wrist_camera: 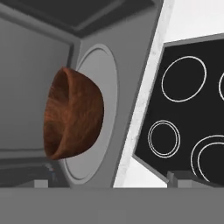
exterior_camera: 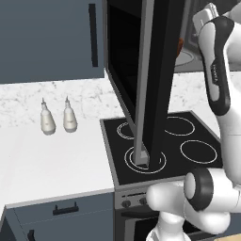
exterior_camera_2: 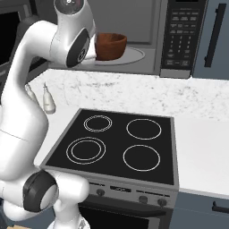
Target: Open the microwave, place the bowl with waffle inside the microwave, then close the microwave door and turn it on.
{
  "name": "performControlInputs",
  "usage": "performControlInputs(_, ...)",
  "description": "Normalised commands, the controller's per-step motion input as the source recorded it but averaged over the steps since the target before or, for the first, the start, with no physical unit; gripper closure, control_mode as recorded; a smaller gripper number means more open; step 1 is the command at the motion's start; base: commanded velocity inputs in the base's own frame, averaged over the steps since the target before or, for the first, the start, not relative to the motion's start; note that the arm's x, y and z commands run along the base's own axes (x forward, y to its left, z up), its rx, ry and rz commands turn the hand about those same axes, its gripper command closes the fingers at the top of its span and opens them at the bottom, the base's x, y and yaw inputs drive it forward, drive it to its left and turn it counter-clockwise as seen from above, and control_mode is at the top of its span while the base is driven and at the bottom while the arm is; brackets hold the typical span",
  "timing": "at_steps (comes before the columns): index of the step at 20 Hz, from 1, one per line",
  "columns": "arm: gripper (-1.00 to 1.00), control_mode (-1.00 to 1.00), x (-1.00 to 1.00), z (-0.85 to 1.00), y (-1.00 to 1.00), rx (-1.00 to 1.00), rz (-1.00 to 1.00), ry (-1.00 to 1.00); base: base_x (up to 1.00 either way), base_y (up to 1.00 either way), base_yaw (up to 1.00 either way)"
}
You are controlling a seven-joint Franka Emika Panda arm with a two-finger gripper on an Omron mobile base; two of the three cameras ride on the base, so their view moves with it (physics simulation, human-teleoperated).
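Your microwave (exterior_camera_2: 147,40) sits above the far edge of the counter, its cavity exposed. The microwave door (exterior_camera: 153,80) stands swung wide toward you, seen edge-on in the left base view, hanging over the cooktop (exterior_camera_2: 118,145). The bowl (exterior_camera_2: 110,46) rests upright on the round turntable (exterior_camera_2: 132,57), inside the cavity, left of the control panel (exterior_camera_2: 179,38). In the hand view the bowl (wrist_camera: 72,114) appears rolled sideways against the turntable (wrist_camera: 94,65); that is the camera's tilt. You cannot see the waffle from these angles; the bowl's wall hides its inside.

Gripper (wrist_camera: 111,179): the 2 fingertips (wrist_camera: 177,178) stand spread wide, nothing between them, apart from the bowl.

On the left counter (exterior_camera: 42,160), 2 small white bottles (exterior_camera: 47,120) stand side by side near the wall.
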Motion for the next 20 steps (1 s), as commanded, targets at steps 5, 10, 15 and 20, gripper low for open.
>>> performControlInputs(5,-1.00,-1.00,-0.86,0.01,-0.22,-0.18,0.15,-0.09,0.00,0.00,0.00)
performControlInputs(10,-1.00,-1.00,-0.52,0.02,-0.03,-0.41,0.17,-0.04,0.00,0.00,0.00)
performControlInputs(15,-1.00,-1.00,-0.50,0.00,0.00,-0.48,0.20,0.00,0.00,0.00,0.00)
performControlInputs(20,-1.00,-1.00,-0.63,0.00,0.00,-0.35,0.19,-0.08,0.00,0.00,0.00)
